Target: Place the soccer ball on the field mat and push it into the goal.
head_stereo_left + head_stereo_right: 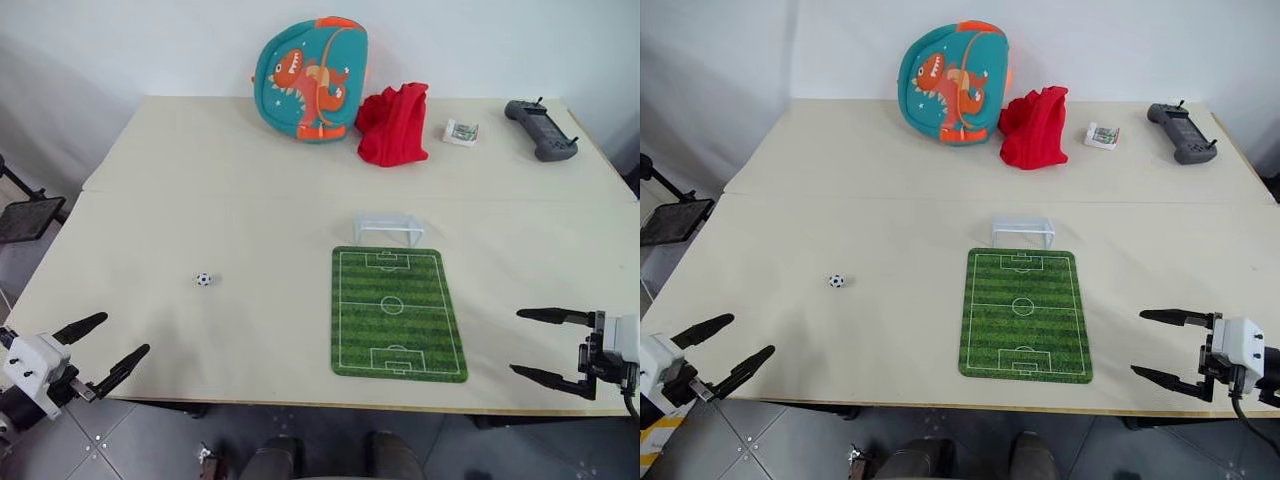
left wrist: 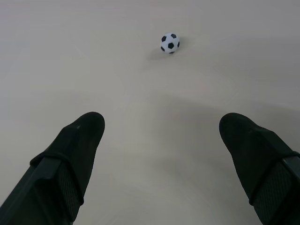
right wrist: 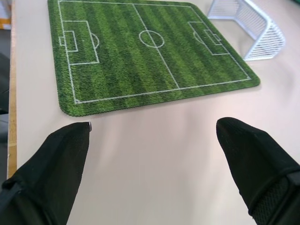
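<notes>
Left of the striped green field mat (image 1: 399, 312), tiny black-and-white soccer ball (image 1: 204, 280) sits unpicked, so both the left gripper (image 1: 108, 348) and right gripper (image 1: 541, 346) hang with jaws apart, ready.

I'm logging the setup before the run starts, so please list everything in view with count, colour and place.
soccer ball: one, white with black patches, on the table left of the field mat, apart from it
field mat: one, green with white lines, near the table's front edge
goal: one, white, at the mat's far end
backpack: one, teal with an orange dinosaur, back of the table
cloth: one, red, beside the backpack
small box: one, white, right of the cloth
controller: one, dark grey, back right corner
table: one, beige
left hand: black fingers, open, front left
right hand: black fingers, open, front right
</notes>
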Controlling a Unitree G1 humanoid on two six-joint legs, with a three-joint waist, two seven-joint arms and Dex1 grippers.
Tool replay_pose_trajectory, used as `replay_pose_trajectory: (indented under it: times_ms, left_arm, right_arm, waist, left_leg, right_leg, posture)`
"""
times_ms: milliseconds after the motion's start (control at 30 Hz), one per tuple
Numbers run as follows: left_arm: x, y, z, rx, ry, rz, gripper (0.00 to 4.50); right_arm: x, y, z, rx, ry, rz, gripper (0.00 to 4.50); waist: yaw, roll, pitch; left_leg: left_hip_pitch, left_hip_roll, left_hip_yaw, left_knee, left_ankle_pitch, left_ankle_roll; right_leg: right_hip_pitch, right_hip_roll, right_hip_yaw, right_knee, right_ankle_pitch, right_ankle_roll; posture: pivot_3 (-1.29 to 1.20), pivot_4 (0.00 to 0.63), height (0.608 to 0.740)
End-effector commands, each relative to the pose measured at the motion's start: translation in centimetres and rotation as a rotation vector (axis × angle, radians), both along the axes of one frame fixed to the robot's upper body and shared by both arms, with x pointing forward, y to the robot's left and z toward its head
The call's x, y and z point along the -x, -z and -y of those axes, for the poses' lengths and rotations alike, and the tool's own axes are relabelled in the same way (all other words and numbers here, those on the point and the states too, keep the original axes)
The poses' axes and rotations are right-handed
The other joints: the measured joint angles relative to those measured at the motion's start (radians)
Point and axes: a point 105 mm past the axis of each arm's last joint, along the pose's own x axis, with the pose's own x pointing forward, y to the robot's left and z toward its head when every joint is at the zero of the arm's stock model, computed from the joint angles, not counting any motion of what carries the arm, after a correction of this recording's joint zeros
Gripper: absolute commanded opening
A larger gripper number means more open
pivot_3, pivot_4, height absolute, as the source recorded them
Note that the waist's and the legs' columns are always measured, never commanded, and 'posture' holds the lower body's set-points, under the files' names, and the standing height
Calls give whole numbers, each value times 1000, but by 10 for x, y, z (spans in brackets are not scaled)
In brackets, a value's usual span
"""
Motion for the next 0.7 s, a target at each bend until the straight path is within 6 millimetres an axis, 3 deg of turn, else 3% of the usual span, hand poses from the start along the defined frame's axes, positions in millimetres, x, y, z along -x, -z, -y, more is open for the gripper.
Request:
replay_pose_trajectory:
  times_ms: [33, 267, 333, 400, 567, 700]
  left_arm:
    - [-1, -5, -4, 13, -23, 21, 4468]
    - [8, -3, -23, 186, -104, 19, 4468]
    - [13, 1, -29, 184, -109, 13, 4468]
    - [11, -2, -23, 245, -55, -1, 4468]
    - [-25, -26, 14, 345, 98, 9, 4468]
    - [-73, -36, 45, 342, 161, 5, 4468]
  right_arm:
    - [3, -17, -19, -83, -109, 99, 4500]
    - [-9, -61, -71, -420, -146, 194, 4500]
    - [-8, -66, -85, -472, -172, 197, 4500]
    - [-4, -67, -91, -503, -213, 193, 4500]
    - [-2, -52, -80, -448, -209, 184, 4500]
    - [-2, -38, -72, -424, -218, 182, 4500]
  waist:
    - [0, 0, 0]
    - [2, 1, 1]
    - [3, 1, 1]
    - [5, 1, 1]
    - [33, 1, 1]
    - [37, 1, 0]
  left_leg:
    - [0, 1, 0, 0, 0, 0]
    - [0, 7, -1, 5, -2, -4]
    - [0, 10, -1, 6, -4, -6]
    - [-1, 11, -1, 8, -5, -7]
    - [-2, 12, -1, 14, -7, -5]
    - [-1, 11, -2, 14, -6, -5]
  right_leg:
    - [0, 0, 0, 0, 0, 0]
    - [0, 2, 0, 2, 2, -3]
    - [0, 5, 0, 2, 3, -5]
    - [0, 7, -1, 2, 3, -5]
    - [3, 9, 1, 2, 3, -6]
    - [3, 13, 2, 3, 4, -6]
  posture:
    - [0, 150, 740]
    - [0, 150, 740]
    - [0, 150, 740]
    - [0, 150, 740]
    - [0, 150, 740]
    - [0, 150, 740]
